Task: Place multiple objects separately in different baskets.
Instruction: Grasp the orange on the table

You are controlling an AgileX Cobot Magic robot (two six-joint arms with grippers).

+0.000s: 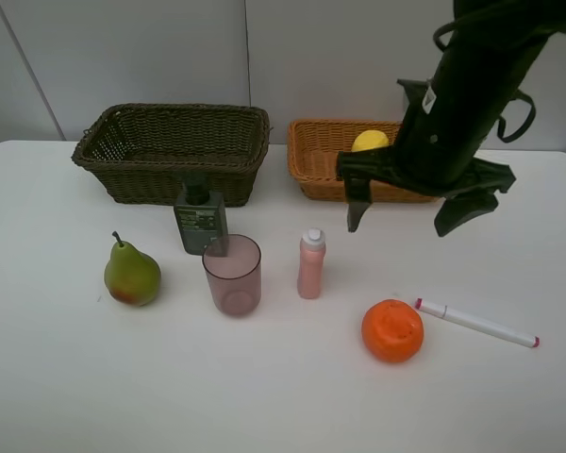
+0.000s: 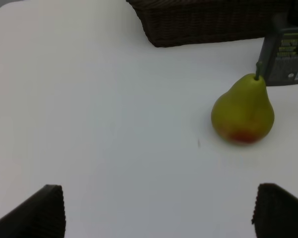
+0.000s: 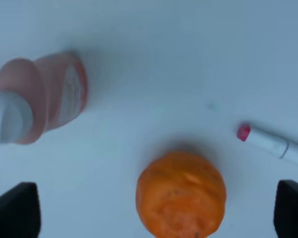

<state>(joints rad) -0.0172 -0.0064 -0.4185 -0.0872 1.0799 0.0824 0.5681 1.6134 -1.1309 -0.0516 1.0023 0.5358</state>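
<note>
The dark green pump bottle [image 1: 201, 225] wears a pale printed label too small to read, while the right hand [image 1: 402, 225] and left hand [image 2: 159, 213] gape wide apart, empty.

table [image 1: 66, 396]: white, plain matte top, filling most of the high view. wall [image 1: 123, 57]: pale grey panels behind the table's rear edge, one vertical seam near the middle, one slanted seam at far left.
</note>
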